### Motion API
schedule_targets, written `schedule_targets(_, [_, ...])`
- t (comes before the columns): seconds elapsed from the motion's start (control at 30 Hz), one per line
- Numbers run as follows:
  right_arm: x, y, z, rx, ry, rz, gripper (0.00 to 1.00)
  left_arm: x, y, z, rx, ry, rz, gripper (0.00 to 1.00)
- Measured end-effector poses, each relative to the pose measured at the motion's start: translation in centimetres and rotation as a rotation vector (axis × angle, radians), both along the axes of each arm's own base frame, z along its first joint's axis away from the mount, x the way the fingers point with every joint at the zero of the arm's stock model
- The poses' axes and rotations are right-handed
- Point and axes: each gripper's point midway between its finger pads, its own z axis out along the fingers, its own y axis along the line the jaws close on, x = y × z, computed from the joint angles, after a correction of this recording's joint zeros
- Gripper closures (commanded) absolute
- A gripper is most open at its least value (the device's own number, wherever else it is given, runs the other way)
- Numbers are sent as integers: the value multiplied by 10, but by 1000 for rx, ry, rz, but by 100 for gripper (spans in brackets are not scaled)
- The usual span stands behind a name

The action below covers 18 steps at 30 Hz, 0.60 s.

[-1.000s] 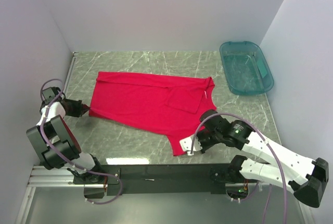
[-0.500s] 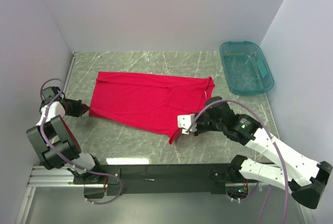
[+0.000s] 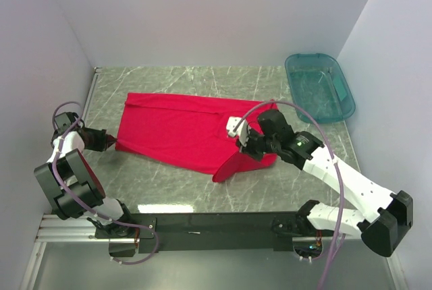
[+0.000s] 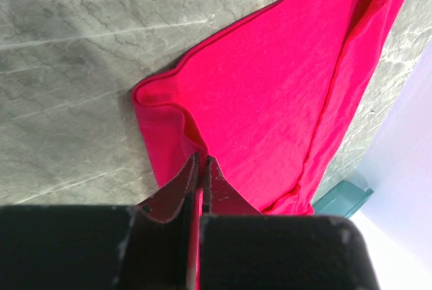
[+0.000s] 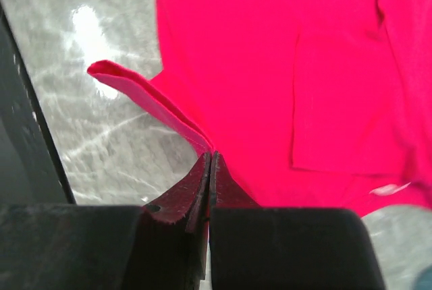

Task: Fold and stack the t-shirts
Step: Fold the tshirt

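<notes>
A red t-shirt point(image 3: 179, 131) lies spread across the grey marble table point(image 3: 169, 185). My left gripper point(image 3: 111, 143) is shut on the shirt's near-left corner, low at the table; the left wrist view shows the cloth point(image 4: 270, 88) pinched between the closed fingers point(image 4: 177, 189). My right gripper point(image 3: 241, 143) is shut on the shirt's near-right edge and holds it lifted over the shirt's right part, so a flap point(image 3: 233, 165) hangs from it. In the right wrist view the lifted edge point(image 5: 145, 98) runs from the closed gripper point(image 5: 210, 157).
A teal plastic bin point(image 3: 319, 88) stands at the back right corner. White walls close in the table on the left, back and right. The black rail of the arm bases point(image 3: 216, 226) runs along the near edge.
My right gripper has carried the shirt's near-right edge up and away from the near edge, toward the shirt's middle, folding that part over. The left gripper has not moved.
</notes>
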Motion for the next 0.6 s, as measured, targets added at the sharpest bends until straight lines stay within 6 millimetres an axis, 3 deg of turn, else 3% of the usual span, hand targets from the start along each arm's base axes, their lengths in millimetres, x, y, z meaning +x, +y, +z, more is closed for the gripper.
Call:
schedule_targets(0.2, [25, -13, 1, 70, 77, -212, 100, 0, 0, 0, 0, -1, -3, 99])
schedule_targets(0.4, [28, -12, -14, 77, 181, -283, 100, 0, -1, 1, -4, -4, -7, 100])
schedule_targets(0.5, [10, -1, -17, 70, 227, -155, 100, 0, -1, 1, -4, -4, -7, 99])
schedule_targets(0.6, [-32, 10, -15, 27, 177, 163, 100, 0, -1, 1, -4, -5, -8, 99])
